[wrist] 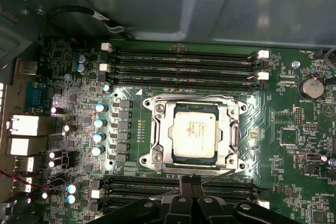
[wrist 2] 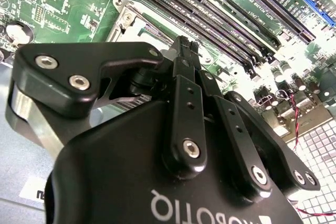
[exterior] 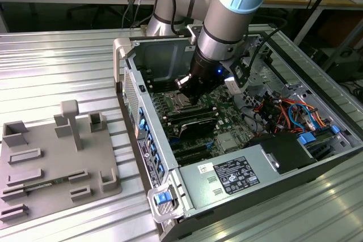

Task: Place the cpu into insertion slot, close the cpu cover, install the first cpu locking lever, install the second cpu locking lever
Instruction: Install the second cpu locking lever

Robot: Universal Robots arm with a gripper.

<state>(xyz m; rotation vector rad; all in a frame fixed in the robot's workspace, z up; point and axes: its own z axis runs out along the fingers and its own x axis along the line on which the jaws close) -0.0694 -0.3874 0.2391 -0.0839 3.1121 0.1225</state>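
Note:
The cpu (wrist: 195,135), a silvery square chip, lies in the insertion slot (wrist: 242,109) on the green board. The cpu cover (wrist: 160,146), a silver frame, is folded flat over the chip's edges. One wire locking lever (wrist: 189,97) runs along the socket's far side. Another thin lever (wrist: 221,174) slants up from the socket's near side, right by my fingertips. My gripper (wrist: 190,183) is shut, its black tips pressed together at that near edge of the socket. It reaches down into the open computer case (exterior: 126,55) in the exterior view, gripper (exterior: 190,96) just over the socket (exterior: 179,104). From behind, the gripper (wrist 2: 185,45) points at the socket (wrist 2: 130,24).
Long black memory slots (wrist: 184,61) flank the socket on both sides. Rows of capacitors (wrist: 100,121) stand beside it. The case walls, a bundle of coloured cables (exterior: 289,114) and a power supply (exterior: 229,177) surround the board. A grey fixture plate (exterior: 54,157) lies on the exterior view's left.

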